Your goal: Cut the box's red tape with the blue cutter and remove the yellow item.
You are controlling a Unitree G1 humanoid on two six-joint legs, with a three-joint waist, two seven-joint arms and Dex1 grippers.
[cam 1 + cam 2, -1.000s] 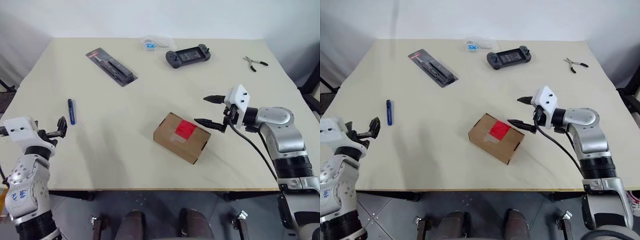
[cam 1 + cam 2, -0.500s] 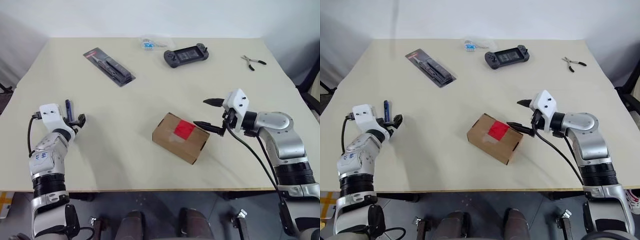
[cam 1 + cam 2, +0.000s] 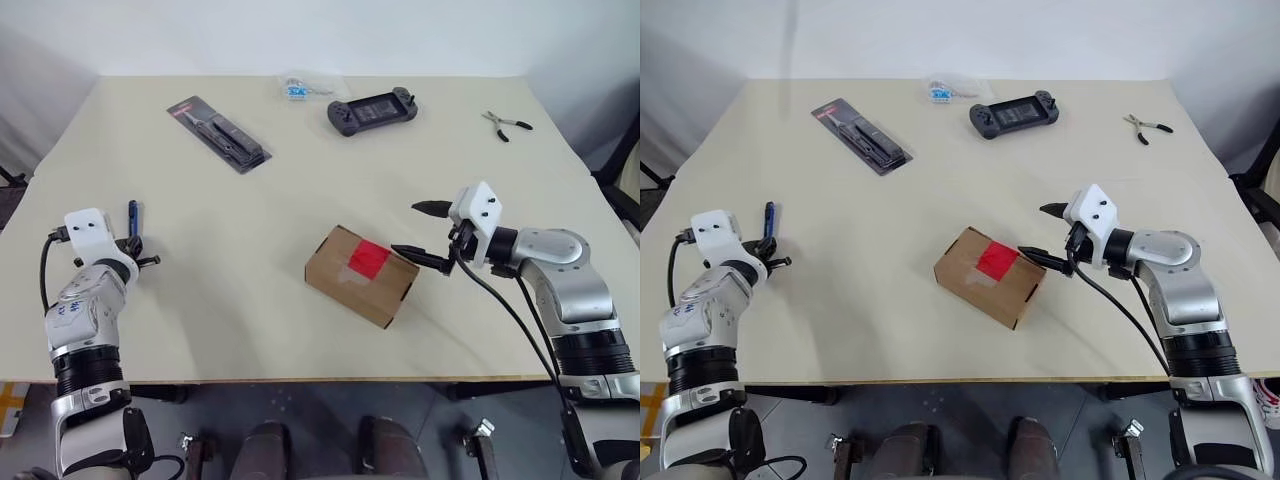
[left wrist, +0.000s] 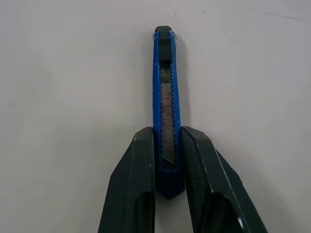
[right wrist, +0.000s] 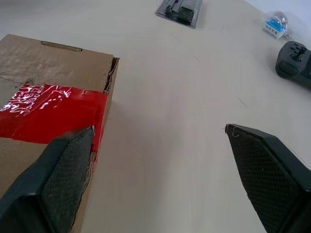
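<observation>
While level at table height, left gripper (image 4: pixel 167 167) astride the blue cutter (image 4: pixel 165 104).

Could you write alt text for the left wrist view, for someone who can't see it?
Two black fingers of the left gripper are closed against either side of the blue cutter, near its nearer end. The cutter lies flat on the pale table, pointing straight away from the gripper, with a dark cap at its far tip.
</observation>
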